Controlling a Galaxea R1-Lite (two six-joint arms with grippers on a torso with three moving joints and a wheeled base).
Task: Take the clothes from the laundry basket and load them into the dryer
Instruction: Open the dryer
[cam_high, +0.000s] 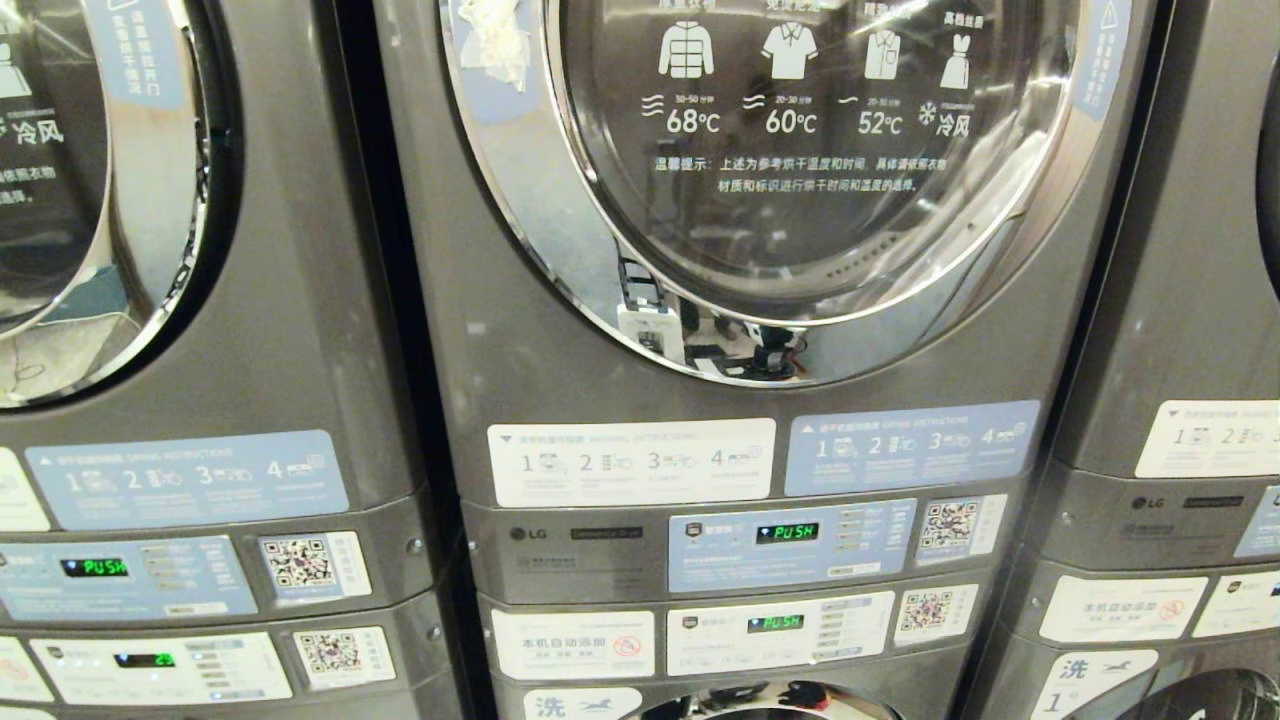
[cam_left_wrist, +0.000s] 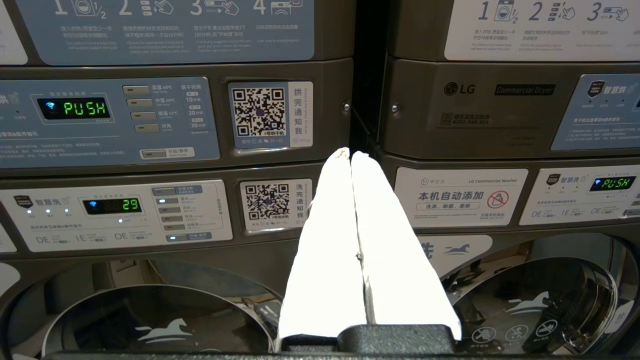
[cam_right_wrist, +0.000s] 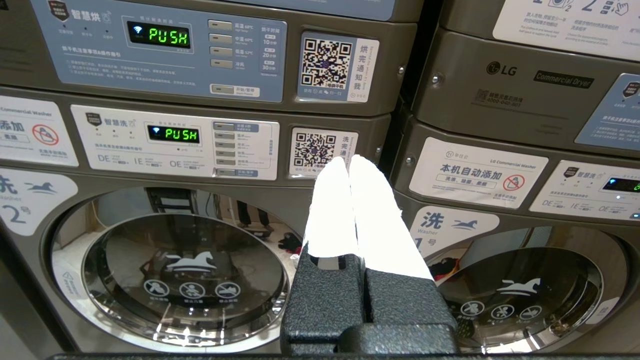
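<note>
Both grippers, left gripper (cam_left_wrist: 351, 152) and right gripper (cam_right_wrist: 348, 159), are hanging pinched together, empty, below the dryer door (cam_high: 800, 150). No basket or clothes showing; clothes should be soft, light, best pinched by a bunched fold.

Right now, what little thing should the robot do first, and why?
Probably bring one pincer up to the dryer door to open it. The door looks shut, no basket or clothes are in view, and both the left pincer and the right pincer are closed, empty, and hanging in front of the machines.
</note>
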